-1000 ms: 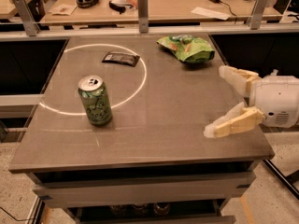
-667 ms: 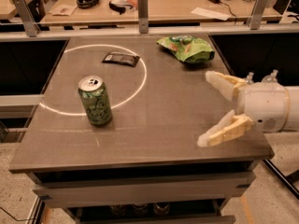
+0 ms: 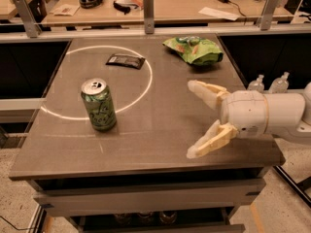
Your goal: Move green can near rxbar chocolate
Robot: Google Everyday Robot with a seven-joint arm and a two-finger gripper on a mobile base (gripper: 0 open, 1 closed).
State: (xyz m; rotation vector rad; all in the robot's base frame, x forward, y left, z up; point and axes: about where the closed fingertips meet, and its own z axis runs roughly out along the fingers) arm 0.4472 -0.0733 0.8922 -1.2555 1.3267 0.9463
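The green can (image 3: 99, 105) stands upright on the left part of the grey table (image 3: 160, 130), silver top up, on the edge of a white painted ring. The rxbar chocolate (image 3: 126, 60), a flat dark wrapped bar, lies inside the ring farther back, about a can's height beyond the can. My gripper (image 3: 192, 119) hangs over the right front part of the table, pointing left, well to the right of the can. Its two pale fingers are spread wide and hold nothing.
A wide green snack bag (image 3: 193, 49) lies at the back right of the table. Metal posts and a rail (image 3: 148, 6) run behind the table's far edge, with a cluttered desk beyond. Two clear bottles (image 3: 269, 83) stand to the right, below table level.
My gripper has moved left from the table's right edge, farther over the table and toward the can, still open. The can, bar and bag have not moved.
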